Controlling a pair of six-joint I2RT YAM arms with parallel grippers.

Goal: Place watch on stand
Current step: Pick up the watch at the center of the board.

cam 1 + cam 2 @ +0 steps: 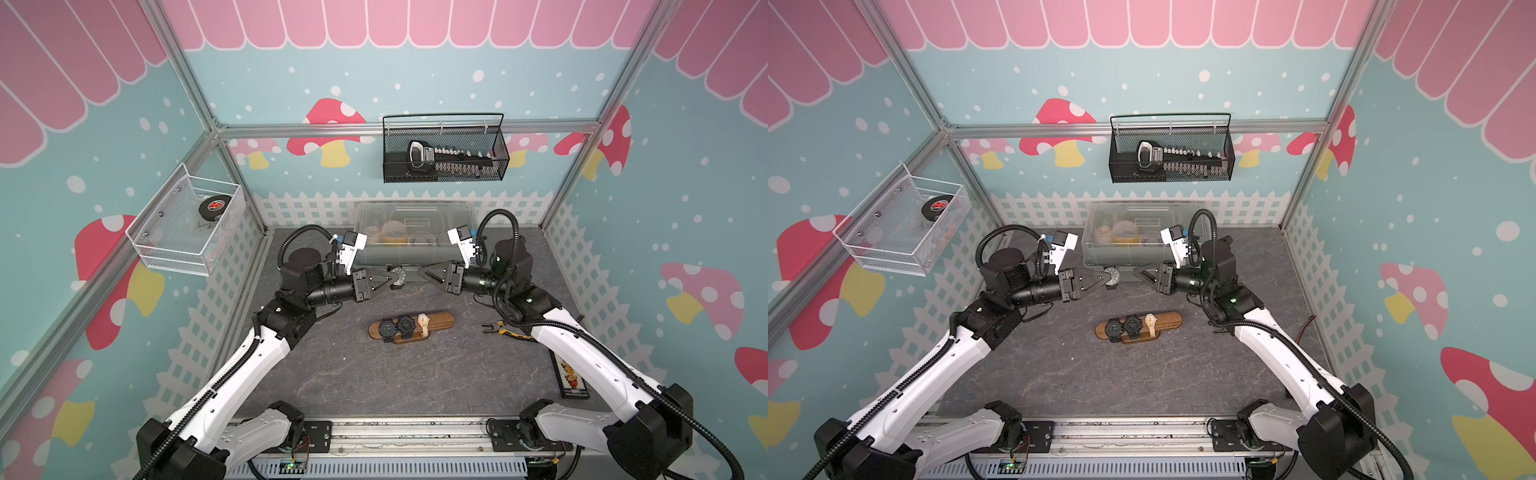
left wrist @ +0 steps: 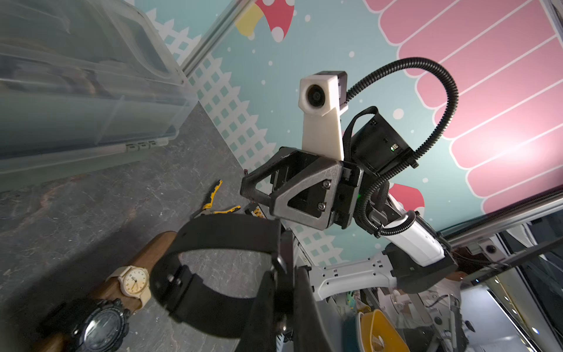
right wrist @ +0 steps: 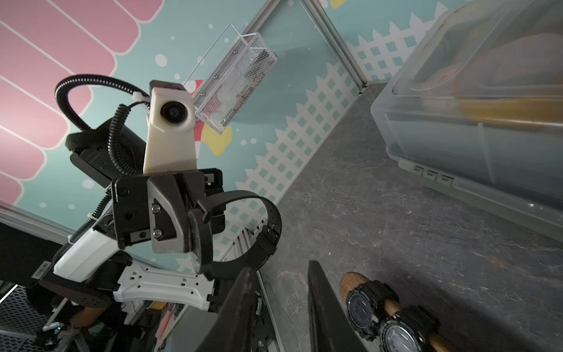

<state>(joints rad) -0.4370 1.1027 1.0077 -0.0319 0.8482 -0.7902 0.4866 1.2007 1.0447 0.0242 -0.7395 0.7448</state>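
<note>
A watch (image 1: 398,276) with a dark dial and a black strap (image 2: 213,234) hangs in the air in front of the clear box. My left gripper (image 1: 390,279) is shut on its case, seen in the left wrist view (image 2: 288,283). My right gripper (image 1: 422,272) faces it from a short way off, open, with nothing between its fingers (image 3: 280,274). The stand (image 1: 440,321), a brown wooden bar, lies on the table below and nearer the front. It carries two black watches (image 1: 388,328) (image 1: 406,325) and a cream one (image 1: 423,321); its right end is bare.
A clear lidded plastic box (image 1: 415,232) stands at the back behind both grippers. Yellow-handled pliers (image 1: 505,330) and a dark strip (image 1: 571,376) lie at the right under my right arm. A black wire basket (image 1: 444,149) and a white one (image 1: 187,220) hang on the walls.
</note>
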